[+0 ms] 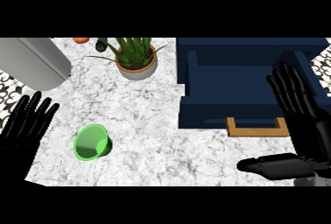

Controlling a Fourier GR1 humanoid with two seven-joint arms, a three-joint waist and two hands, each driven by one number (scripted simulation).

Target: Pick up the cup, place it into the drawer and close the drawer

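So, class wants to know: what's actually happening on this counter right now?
Nothing is being held yet. The green cup lies on its side on the marble counter, close to the robot's open left hand, which is not touching it. The open right hand is over by the dark blue drawer, which stands open, with its wooden handle facing the robot. A potted plant sits farther back. The cup has not yet gone into the drawer.

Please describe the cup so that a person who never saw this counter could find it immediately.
Start at the white marble counter and look to its left part, away from the dark blue drawer. There, in front of the potted plant and beside the left hand, lies the cup. It is the only bright green thing, tipped so its opening shows.
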